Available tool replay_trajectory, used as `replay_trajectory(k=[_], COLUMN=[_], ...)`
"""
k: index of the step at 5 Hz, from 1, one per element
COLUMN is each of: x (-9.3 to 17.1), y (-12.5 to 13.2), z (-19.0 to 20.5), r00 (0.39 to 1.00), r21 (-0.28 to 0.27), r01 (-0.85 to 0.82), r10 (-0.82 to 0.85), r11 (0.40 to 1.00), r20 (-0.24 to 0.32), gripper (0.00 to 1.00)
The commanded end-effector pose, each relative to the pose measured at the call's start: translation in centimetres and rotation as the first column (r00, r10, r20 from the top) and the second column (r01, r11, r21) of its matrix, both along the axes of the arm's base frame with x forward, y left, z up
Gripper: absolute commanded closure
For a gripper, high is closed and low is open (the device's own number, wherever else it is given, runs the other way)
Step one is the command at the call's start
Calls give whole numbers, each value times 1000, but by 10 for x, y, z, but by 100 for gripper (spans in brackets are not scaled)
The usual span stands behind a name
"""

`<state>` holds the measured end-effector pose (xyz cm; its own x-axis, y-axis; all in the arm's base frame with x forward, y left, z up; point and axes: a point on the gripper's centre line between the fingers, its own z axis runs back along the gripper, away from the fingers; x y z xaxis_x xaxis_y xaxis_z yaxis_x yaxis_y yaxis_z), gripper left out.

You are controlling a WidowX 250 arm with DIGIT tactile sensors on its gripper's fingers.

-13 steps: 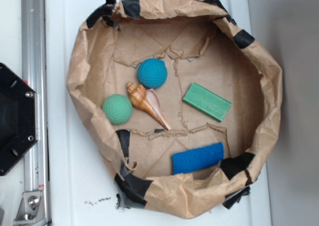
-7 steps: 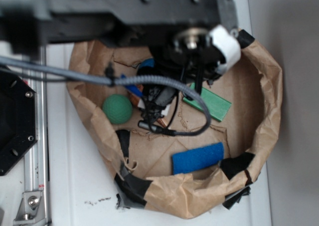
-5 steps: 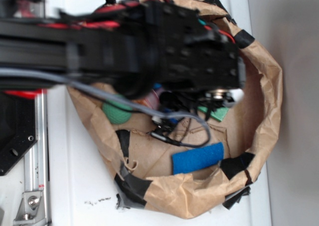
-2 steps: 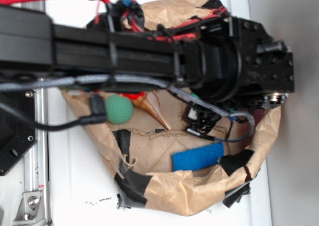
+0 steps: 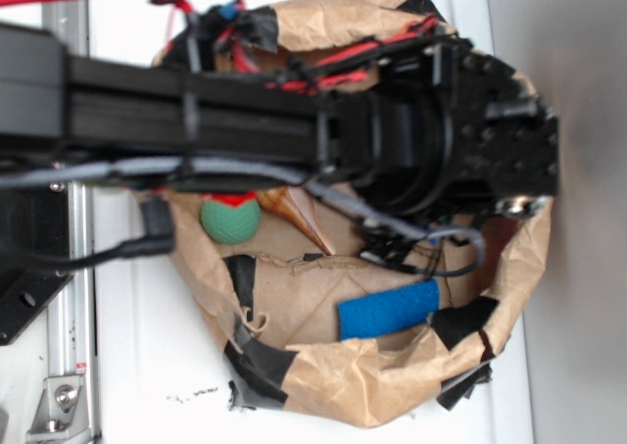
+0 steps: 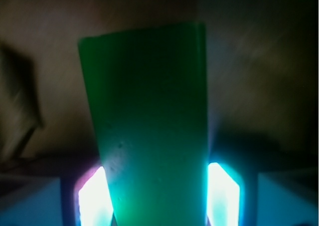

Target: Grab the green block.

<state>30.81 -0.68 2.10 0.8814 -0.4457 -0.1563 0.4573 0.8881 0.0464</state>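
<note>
In the wrist view the green block (image 6: 149, 126), a flat slab with a slightly grainy face, runs up the middle of the picture. Its near end sits between my gripper's (image 6: 158, 206) two glowing pads (image 6: 92, 201), which stand close against its long sides. Whether they press on it I cannot tell. In the exterior view my black arm (image 5: 460, 130) covers the spot at the right of the paper bowl, hiding both the block and the fingers.
The crumpled brown paper bowl (image 5: 372, 385) with black tape walls in the area. Inside lie a blue textured block (image 5: 389, 309) near the front, a green dimpled ball (image 5: 230, 219) at the left and a shell (image 5: 294, 214) beside it. Cables hang under the arm.
My arm swept in from the left over the bowl and now covers the green block; since 0.4 s ago it shifted only slightly left.
</note>
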Motion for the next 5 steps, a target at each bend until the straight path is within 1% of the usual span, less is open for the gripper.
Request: replay_trajectory(k=[1, 2, 3, 5], x=[-26, -35, -40, -40], y=[-8, -7, -9, -14], z=[100, 129, 137, 133], r00=[987, 960, 930, 905], r21=[-32, -80, -156, -220], r01=[-2, -146, -256, -339], r10=[7, 161, 287, 381], r11=[999, 986, 954, 915], r20=[162, 228, 228, 190], gripper=[100, 100, 100, 100])
